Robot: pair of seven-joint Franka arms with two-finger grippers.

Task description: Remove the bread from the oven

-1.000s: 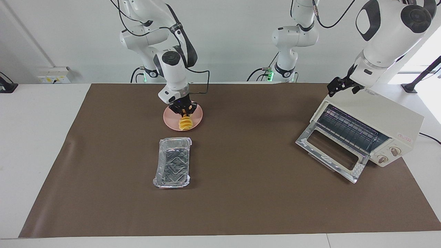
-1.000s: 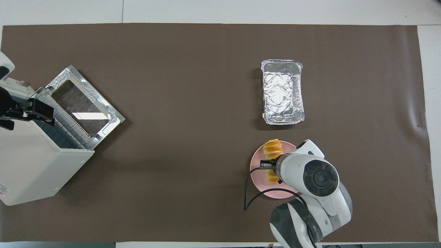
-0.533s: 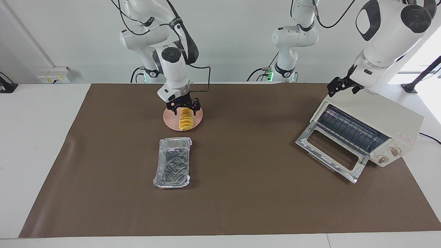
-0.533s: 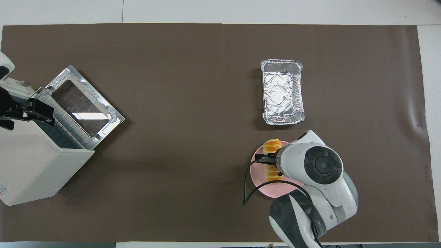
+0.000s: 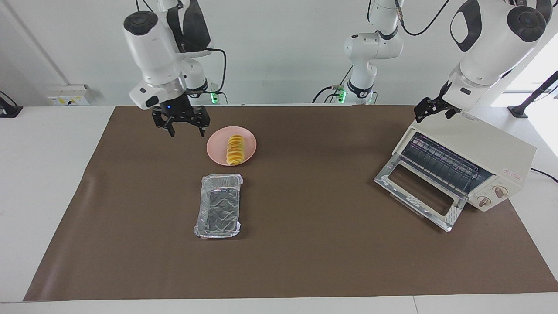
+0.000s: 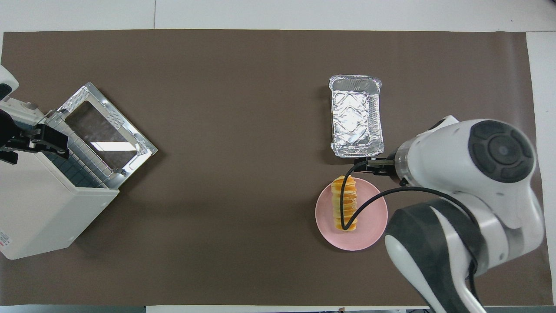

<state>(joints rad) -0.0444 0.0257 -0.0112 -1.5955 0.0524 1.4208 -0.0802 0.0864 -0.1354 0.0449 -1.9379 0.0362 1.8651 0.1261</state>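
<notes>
We judge the task essentially done: the ridged golden-yellow bread (image 5: 235, 149) lies on the round pink plate (image 5: 249, 146), clear of our right gripper's (image 5: 186, 129) open, empty fingers, well apart from the cream-white toaster oven (image 5: 475, 153) whose glass drop door hangs open, while our left gripper (image 5: 426, 111), fingers open, waits over its top.

I can read no text from here. The oven (image 5: 466, 168), at about three o'clock on the table in the facing view, carries a small red logo (image 5: 512, 174) on its front panel above the knobs, but its letters are too small to make out.
</notes>
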